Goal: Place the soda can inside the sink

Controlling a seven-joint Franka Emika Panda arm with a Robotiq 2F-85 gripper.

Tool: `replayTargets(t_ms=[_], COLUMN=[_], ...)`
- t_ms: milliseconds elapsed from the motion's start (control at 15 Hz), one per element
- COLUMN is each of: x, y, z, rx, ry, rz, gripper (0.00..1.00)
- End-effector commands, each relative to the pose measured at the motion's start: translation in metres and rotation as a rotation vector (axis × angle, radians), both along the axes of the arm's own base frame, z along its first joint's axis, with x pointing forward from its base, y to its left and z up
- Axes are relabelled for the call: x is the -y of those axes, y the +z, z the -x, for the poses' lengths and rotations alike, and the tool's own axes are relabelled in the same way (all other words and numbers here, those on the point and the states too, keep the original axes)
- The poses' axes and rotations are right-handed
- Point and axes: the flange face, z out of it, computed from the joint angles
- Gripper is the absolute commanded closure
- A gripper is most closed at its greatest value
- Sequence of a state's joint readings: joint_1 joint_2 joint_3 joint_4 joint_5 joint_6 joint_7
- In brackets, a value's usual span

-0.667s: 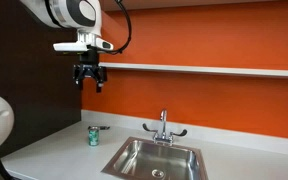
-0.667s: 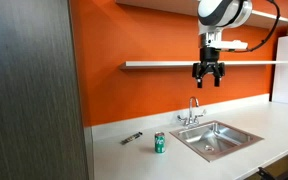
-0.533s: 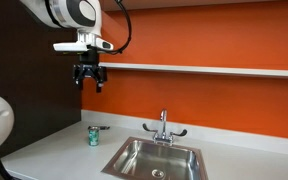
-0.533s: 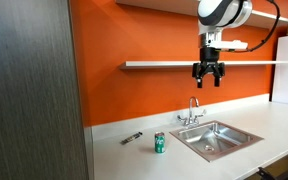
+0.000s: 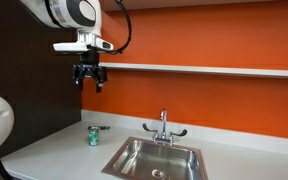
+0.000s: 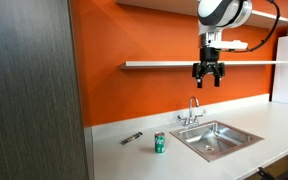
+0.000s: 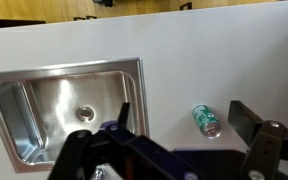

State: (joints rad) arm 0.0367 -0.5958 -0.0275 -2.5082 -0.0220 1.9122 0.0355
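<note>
Green soda can (image 5: 93,136) upright on counter (image 5: 54,155) beside sink (image 5: 134,158), well below raised end effector (image 5: 89,88), fingers spread, released.

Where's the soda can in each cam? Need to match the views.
Exterior view: soda can upright on the counter, lower left of centre, left of the sink.
Exterior view: soda can on the counter, bottom centre, left of the sink.
Wrist view: soda can right of centre, right of the sink.
Shared landmark: the sink, with the can beside it, outside the basin.
</note>
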Motion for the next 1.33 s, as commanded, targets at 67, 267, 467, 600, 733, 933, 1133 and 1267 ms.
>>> replayTargets(t_ms=[67,267,467,600,733,933,1133,1267], x=[-0.002,-0.010,-0.028,-0.042,-0.058,-0.077,-0.086,-0.085], y=[-0.002,-0.013,-0.034,-0.049,-0.067,-0.091,-0.116,-0.132], z=[-0.008,-0.023,-0.043,-0.055,-0.068,-0.088,-0.110,-0.122], rx=[0.004,0.006,-0.008,-0.018,-0.036,-0.046,-0.042,-0.043], ry=[0.015,0.049,0.100,0.138,0.175,0.215,0.234,0.238], rz=[0.012,0.019,0.024,0.027,0.027,0.024,0.030,0.023], gripper=[0.00,0.00,0.00,0.00,0.00,0.00,0.00,0.00])
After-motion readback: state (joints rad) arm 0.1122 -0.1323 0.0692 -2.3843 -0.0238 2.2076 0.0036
